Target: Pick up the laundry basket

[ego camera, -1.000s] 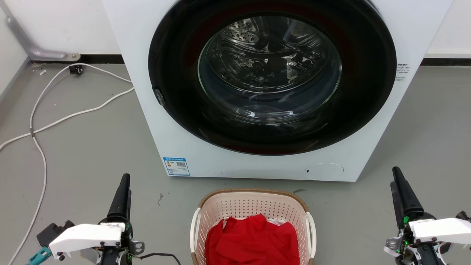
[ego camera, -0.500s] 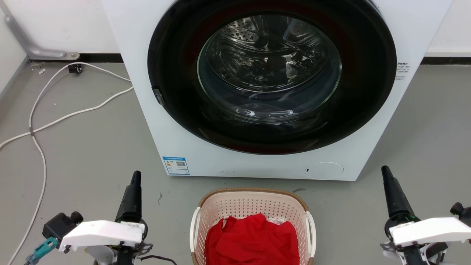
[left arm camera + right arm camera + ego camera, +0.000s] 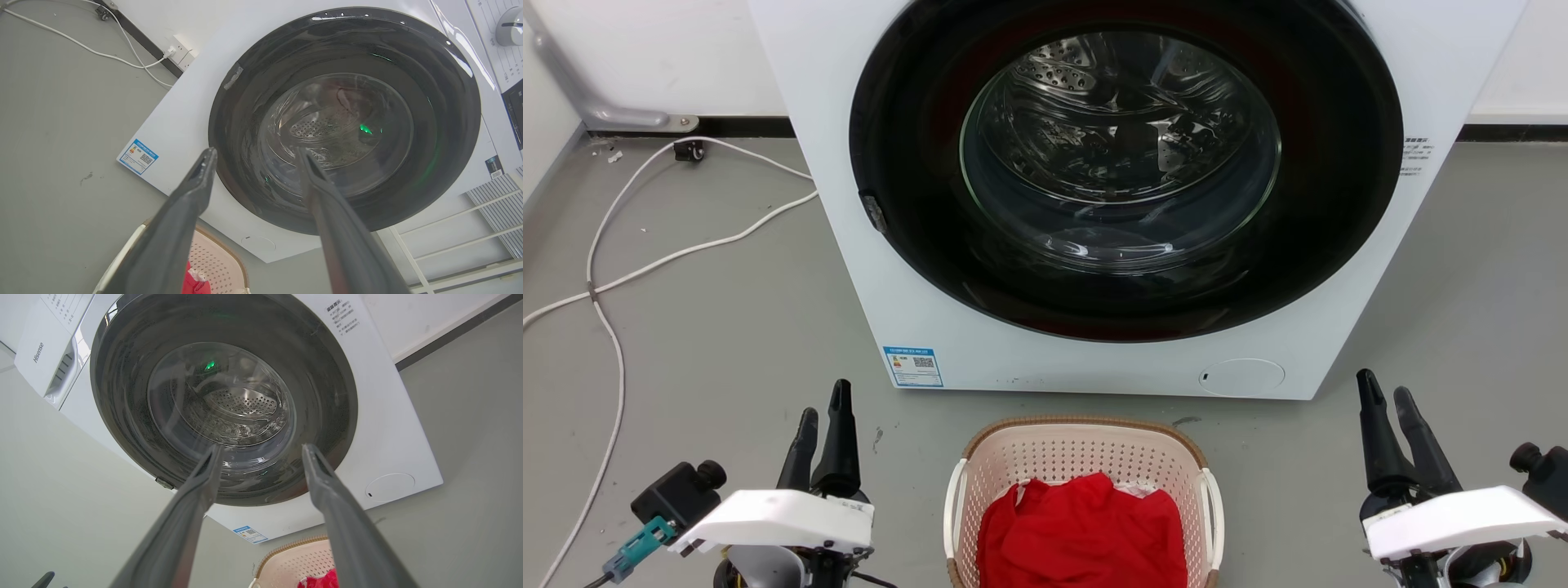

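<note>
Head view: laundry basket [image 3: 1086, 449] at bottom middle, on grey floor [image 3: 727, 327], just in front of washing machine [image 3: 849, 269]. Red cloth [image 3: 1082, 531] inside basket. Left gripper [image 3: 823, 398] lower left, right gripper [image 3: 1382, 384] lower right. Both have fingers spread, hold nothing, sit apart from basket sides. Bare floor between each gripper and basket. White cable [image 3: 605, 278] at left. Left wrist view: wall plug [image 3: 175, 53] upper left, white rack [image 3: 449, 228] lower right. Right wrist view: brand name [image 3: 39, 353] upper left, round flap [image 3: 390, 486] lower right.
</note>
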Robot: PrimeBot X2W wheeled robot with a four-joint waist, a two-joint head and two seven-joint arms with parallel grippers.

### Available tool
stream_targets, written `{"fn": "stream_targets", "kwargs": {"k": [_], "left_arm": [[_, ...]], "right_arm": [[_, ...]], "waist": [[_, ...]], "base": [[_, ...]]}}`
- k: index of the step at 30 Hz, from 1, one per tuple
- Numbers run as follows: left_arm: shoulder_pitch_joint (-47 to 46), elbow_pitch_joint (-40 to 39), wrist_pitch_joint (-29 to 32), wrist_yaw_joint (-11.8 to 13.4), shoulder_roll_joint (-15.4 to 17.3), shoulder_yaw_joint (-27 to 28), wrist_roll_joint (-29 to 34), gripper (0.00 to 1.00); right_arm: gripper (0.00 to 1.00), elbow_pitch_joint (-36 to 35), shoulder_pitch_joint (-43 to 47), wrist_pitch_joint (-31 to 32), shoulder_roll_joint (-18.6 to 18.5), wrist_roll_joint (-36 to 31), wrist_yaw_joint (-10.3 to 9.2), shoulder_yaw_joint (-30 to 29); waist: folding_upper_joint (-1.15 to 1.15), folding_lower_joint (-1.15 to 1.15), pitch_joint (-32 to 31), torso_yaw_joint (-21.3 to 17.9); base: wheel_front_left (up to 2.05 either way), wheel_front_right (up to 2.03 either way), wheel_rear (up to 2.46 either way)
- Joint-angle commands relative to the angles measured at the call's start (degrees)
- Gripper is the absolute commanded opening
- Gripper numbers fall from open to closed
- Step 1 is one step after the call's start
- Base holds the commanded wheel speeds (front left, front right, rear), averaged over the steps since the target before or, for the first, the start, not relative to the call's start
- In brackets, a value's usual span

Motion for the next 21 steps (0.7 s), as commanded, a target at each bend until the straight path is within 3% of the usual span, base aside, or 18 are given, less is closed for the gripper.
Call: {"fn": "stream_targets", "kwargs": {"k": [1,21], "left_arm": [[-0.2,-1.2,-0.6,0.2,0.1,-0.3,2.0,1.00],[1.4,-3.2,-4.2,2.5,0.1,-2.6,16.5,1.00]], "right_arm": [[1.00,-1.2,-0.3,-0.6,-0.1,-2.3,0.00,0.2],[1.00,-3.9,1.5,-4.2,-0.1,-18.7,0.00,1.5]], "waist": [[0.00,0.00,0.0,0.0],[0.00,0.00,0.3,-0.1]], "base": [[0.00,0.00,0.00],[0.00,0.00,0.00]]}}
